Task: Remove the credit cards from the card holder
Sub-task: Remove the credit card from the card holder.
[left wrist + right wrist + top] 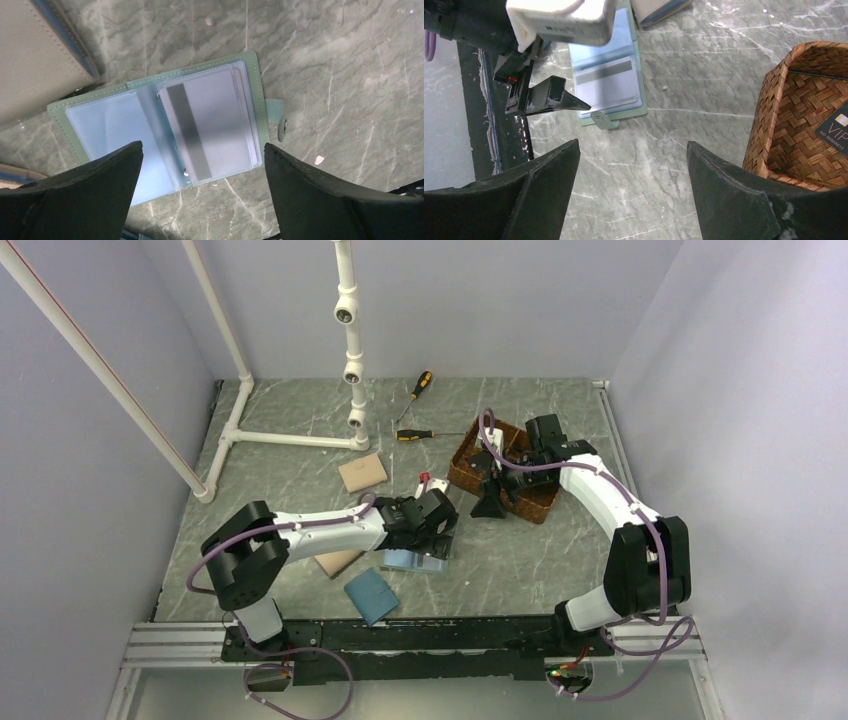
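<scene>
My left pincer (201, 150) hangs wide open, empty, over the spread card holder (107, 125), a pale card (220, 120) left in its three-o'clock side, one black card (834, 127) lying in the two-o'clock basket (774, 95).

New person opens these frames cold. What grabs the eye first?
The sage-green card holder lies open flat on the marble table near the front edge. It has a pale card with a grey stripe in one sleeve, and the left gripper is open directly above it. Next is the woven basket to the right, with a black card inside and the right gripper open beside it.
</scene>
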`<move>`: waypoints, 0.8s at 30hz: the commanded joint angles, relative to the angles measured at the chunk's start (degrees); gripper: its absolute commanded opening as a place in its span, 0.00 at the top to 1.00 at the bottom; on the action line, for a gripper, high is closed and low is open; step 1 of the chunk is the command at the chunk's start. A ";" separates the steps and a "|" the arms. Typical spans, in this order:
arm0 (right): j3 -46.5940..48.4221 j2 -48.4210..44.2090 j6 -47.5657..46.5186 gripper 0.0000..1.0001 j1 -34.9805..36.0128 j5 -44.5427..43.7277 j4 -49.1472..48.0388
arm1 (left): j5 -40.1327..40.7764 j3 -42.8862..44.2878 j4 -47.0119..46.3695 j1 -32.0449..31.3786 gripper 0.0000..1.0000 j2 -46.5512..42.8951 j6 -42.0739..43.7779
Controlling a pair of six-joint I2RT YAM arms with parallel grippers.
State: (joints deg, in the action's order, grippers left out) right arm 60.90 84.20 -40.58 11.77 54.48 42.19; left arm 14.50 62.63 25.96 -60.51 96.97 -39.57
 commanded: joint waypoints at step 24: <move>2.86 -0.88 -1.99 0.19 -0.15 0.64 1.22 | 4.63 -2.34 2.72 -2.26 0.05 -8.68 -5.28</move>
State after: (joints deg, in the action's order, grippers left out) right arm 61.14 84.33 -40.93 11.77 54.48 43.33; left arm 16.32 55.64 25.65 -61.12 85.91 -44.34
